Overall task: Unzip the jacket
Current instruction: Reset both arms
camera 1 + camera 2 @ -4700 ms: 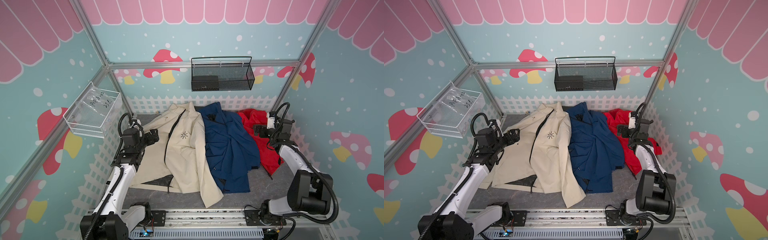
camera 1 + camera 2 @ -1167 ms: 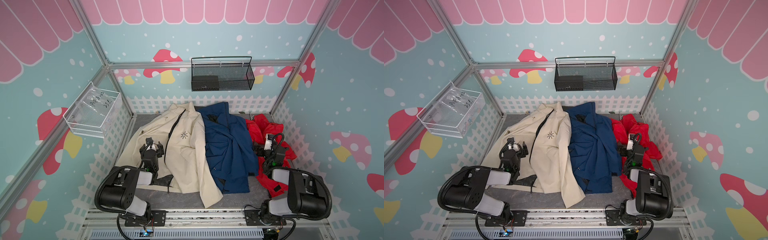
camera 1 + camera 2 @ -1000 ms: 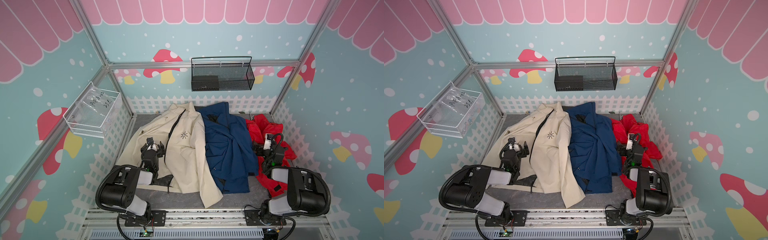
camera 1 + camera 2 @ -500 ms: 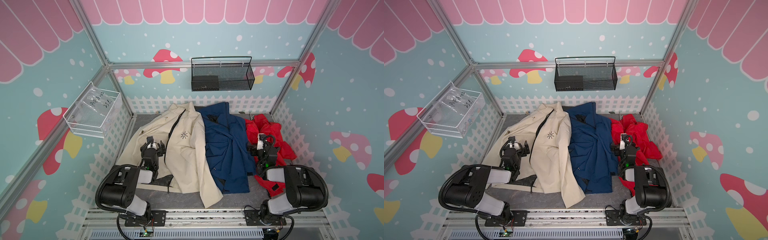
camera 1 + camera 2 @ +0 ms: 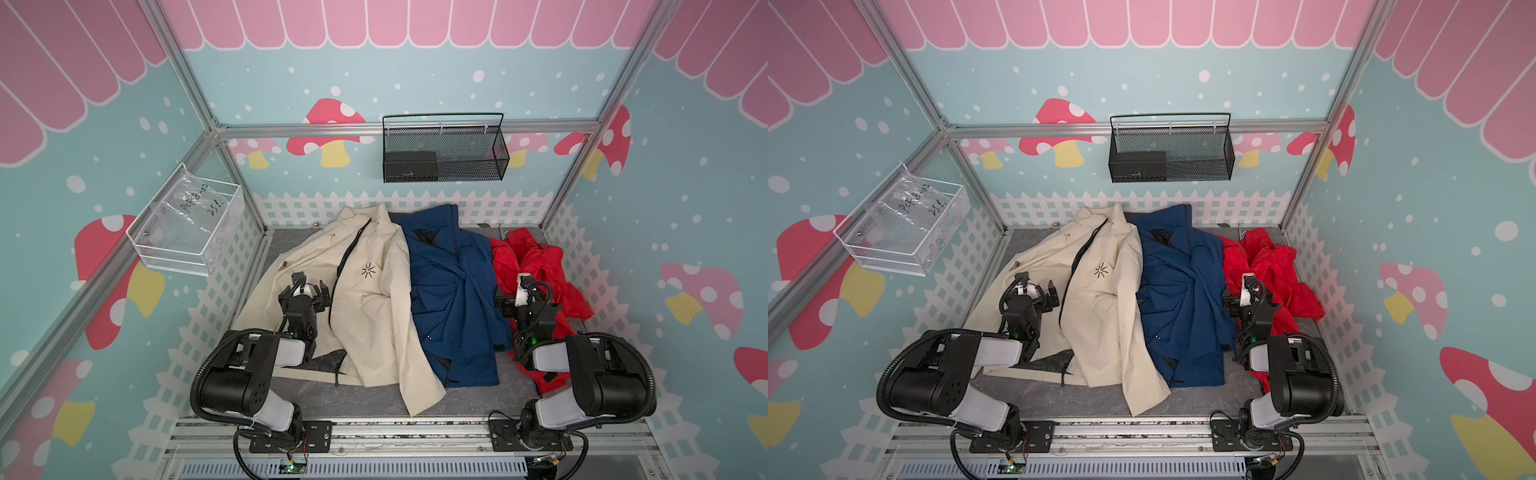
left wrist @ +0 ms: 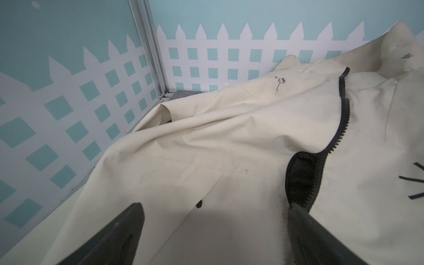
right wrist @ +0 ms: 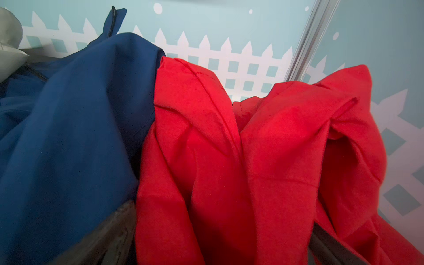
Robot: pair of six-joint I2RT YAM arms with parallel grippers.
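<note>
At nine o'clock on the table (image 5: 374, 400), in a top view, the cream jacket (image 5: 374, 316) lay under my left gripper (image 5: 305, 291); my right gripper (image 5: 525, 304) hung at three o'clock over the red jacket (image 5: 540, 266).

From the left wrist, my jaws gaped empty beside the parted zipper (image 6: 341, 119).

From the right wrist, my jaws were spread, with red cloth between them.

Left arm (image 5: 286, 354), right arm (image 5: 548, 358): blk joints, grey-white links, ribbed blk cables, blk fingers (image 6: 114, 236).
</note>
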